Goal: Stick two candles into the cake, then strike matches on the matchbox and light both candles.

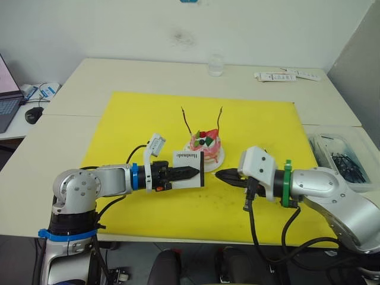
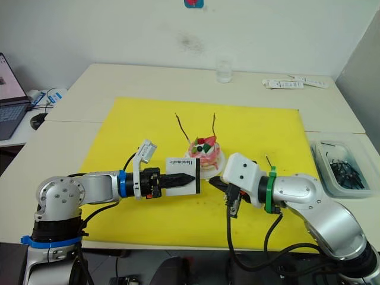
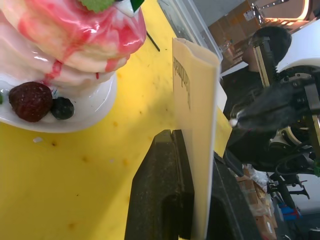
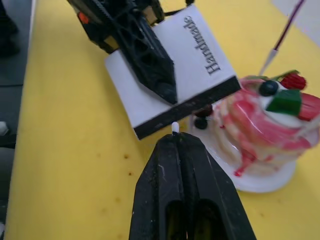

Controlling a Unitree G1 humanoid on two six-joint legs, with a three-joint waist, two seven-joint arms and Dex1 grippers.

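The pink cake (image 1: pixel 206 146) sits on its white plate mid-mat, with two thin candles (image 1: pixel 186 120) (image 1: pixel 220 121) standing in its top. Just in front of it, my left gripper (image 1: pixel 191 172) is shut on the white matchbox (image 1: pixel 189 161), held on edge with its dark striking strip (image 4: pixel 190 112) facing my right gripper (image 1: pixel 218 174). That gripper is shut on a match, whose white tip (image 4: pixel 175 127) pokes out between the fingers almost at the strip. A second short match (image 2: pixel 268 160) lies on the mat behind my right wrist.
The yellow mat (image 1: pixel 136 119) covers the table's middle. At the right edge stands a clear plastic bin (image 1: pixel 341 155) holding dark pieces. A glass (image 1: pixel 216 65) and white strips (image 1: pixel 288 76) are at the back; a laptop (image 1: pixel 6 98) and mouse (image 1: pixel 34 114) sit far left.
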